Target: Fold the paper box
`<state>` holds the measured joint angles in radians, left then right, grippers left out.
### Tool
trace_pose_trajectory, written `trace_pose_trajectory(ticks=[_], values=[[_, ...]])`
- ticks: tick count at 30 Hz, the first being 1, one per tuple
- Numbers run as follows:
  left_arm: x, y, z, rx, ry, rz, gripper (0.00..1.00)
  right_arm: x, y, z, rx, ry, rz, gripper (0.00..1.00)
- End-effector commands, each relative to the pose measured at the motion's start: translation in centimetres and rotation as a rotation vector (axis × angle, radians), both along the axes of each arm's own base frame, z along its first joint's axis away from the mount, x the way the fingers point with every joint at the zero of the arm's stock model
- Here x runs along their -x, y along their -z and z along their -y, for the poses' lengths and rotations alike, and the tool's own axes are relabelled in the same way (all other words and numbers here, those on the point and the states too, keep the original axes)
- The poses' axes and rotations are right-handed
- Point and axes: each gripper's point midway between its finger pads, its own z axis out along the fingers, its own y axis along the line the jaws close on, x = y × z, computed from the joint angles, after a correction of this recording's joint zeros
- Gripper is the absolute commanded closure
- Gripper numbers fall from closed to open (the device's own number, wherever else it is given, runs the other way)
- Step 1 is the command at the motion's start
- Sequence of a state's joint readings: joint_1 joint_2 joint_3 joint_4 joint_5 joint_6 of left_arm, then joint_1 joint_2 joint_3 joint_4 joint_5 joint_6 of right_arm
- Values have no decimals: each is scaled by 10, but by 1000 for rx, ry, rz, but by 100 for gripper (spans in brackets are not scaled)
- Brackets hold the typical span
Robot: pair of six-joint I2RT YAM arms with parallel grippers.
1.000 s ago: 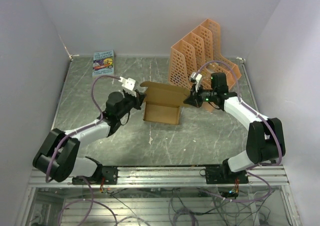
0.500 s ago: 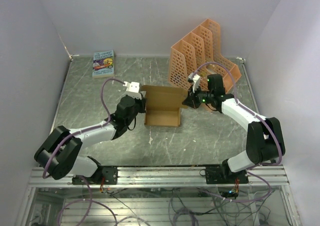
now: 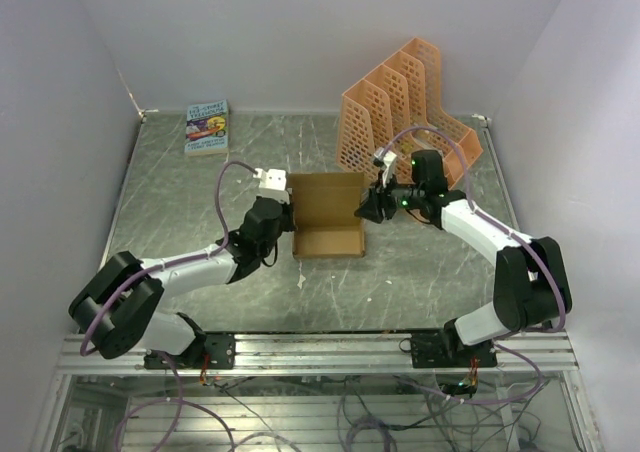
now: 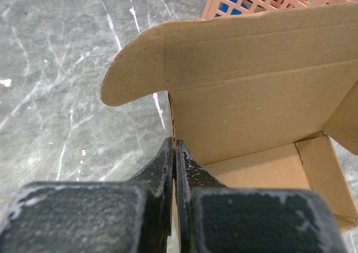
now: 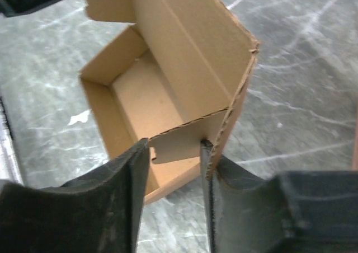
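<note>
Paper box point(image 3: 325, 217) sat midway on the bench point(image 3: 420, 272), lid raised at its far side. My left hand point(image 4: 174, 149) stayed clamped on its left wall. My right hand point(image 5: 174, 146) had just let go and spread apart around the right flap, so tucking came next, I judged. Cardboard carried no print; the far-left book point(image 3: 207, 127) had a title too small to read.

- My left arm point(image 3: 190, 264): stretched low from its base toward the table centre, forearm nearly level.
- My left gripper point(image 3: 289, 215): jaws pressed together, pinching the box point(image 3: 325, 217) wall, tips pointing right.
- My right arm point(image 3: 485, 230): elbow bent at the right edge, forearm reaching left.
- My right gripper point(image 3: 366, 212): jaws parted, fingers point(image 5: 126, 174) straddling a box corner, not clamped.
</note>
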<state>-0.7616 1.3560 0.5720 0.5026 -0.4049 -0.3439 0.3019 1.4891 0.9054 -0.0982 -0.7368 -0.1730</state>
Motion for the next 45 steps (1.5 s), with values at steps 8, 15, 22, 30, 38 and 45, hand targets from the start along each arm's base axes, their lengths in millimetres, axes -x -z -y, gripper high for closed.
trace_pose_trajectory(ticks=[8,15,22,30,38,45], values=[[-1,-36,17,-35,89,110,93,26,-24,-11,-283,-227,-117,28],[1,-32,17,-88,119,120,93,36,-37,-3,-385,-326,-128,22],[3,-36,10,-171,149,157,93,32,-40,28,-262,-370,26,20],[3,-48,-1,-250,212,227,93,28,-49,89,-252,-366,161,19],[14,-63,-6,-307,313,319,93,-10,-40,119,-101,-249,214,0],[41,-102,-8,-290,402,518,93,-48,-78,131,83,-81,592,0]])
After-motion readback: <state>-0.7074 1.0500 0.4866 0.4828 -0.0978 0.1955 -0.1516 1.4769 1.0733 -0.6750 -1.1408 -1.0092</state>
